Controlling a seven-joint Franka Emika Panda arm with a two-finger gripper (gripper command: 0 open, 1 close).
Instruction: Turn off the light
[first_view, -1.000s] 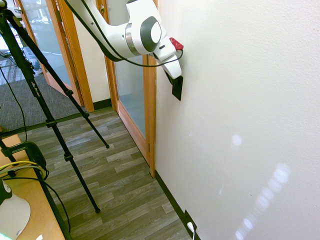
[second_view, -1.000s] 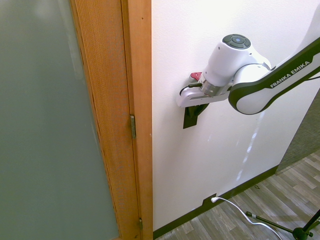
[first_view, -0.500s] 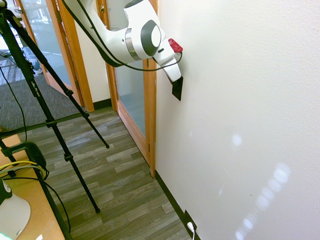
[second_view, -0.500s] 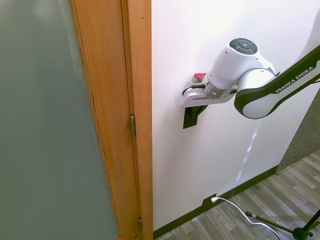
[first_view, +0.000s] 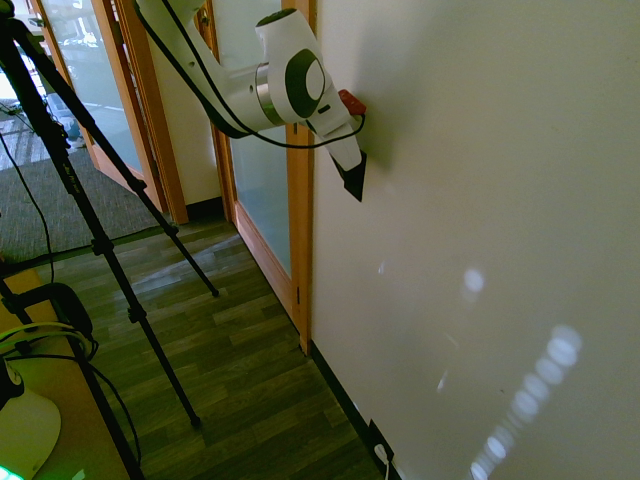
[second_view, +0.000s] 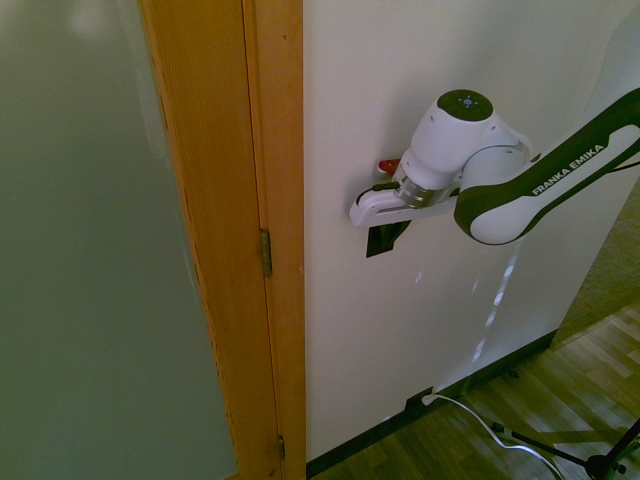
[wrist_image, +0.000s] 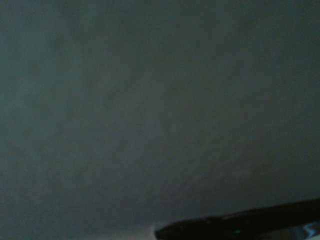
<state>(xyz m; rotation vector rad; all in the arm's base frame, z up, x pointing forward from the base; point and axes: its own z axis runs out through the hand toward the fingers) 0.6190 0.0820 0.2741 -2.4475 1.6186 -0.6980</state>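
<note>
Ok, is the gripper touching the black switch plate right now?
Cannot tell. In the second exterior view the gripper overlaps the switch plate, dark on dark, hiding any contact or gap.

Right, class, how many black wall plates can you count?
2: the switch plate beside the gripper, and the outlet plate low down, with a white plug.

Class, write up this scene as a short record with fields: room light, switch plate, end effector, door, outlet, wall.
room light: dim, as if the ceiling light is off; bright spots remain on the wall
switch plate: black, upright on the wall, partly hidden
end effector: at the switch plate; contact cannot be told
door: frosted pane in a wooden frame
outlet: black plate low on the wall, white plug in it
wall: pale, dark baseboard
</note>
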